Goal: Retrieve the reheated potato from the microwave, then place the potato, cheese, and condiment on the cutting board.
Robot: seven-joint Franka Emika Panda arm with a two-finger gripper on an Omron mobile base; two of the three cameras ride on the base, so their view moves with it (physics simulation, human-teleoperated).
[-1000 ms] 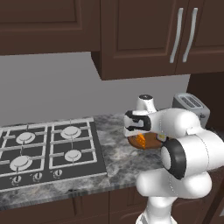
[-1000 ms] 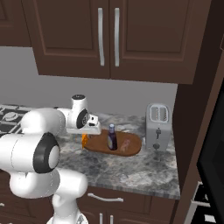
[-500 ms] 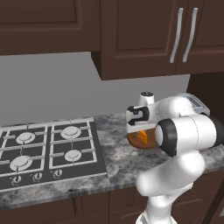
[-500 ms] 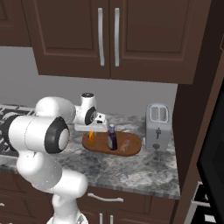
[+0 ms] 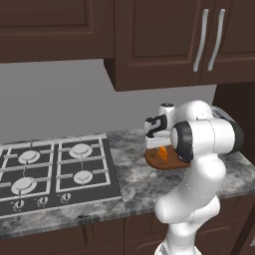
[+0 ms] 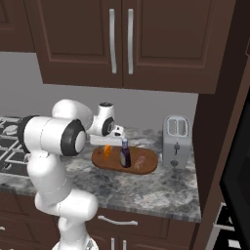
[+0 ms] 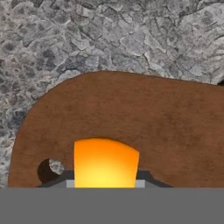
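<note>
The board (image 6: pixel 141 163) lies on the bench (image 6: pixel 161 193) near its back edge, between the hob (image 5: pixel 55 172) and the toaster (image 6: pixel 176 141), under the wall cupboards (image 6: pixel 122 41). On it stand three things in the right base view: the cheese (image 6: pixel 106 151) at the board's left end, the bottle (image 6: pixel 125 154) upright near the middle, and the potato (image 6: pixel 140 159) lying just right of the bottle, apart from it. The tool (image 6: pixel 108 144) hangs over the board's left end, right above the cheese; the hand view shows the cheese (image 7: pixel 105 162) between the two dark tips, with grey tip showing close on either side, so the tool is pinching the cheese or only just slackening on it. The hand view also shows the board (image 7: pixel 153 122) with its hanging hole at the rounded end and speckled bench (image 7: pixel 87 39) beyond, which the other views do not give. In the left base view the arm's white elbow covers most of the board (image 5: pixel 157 160), and the cheese (image 5: pixel 163 152) shows as an orange sliver under the tool (image 5: pixel 155 142). The microwave's (image 6: pixel 237 161) dark door stands at the right edge of the right base view, past the tall cupboard side.
</note>
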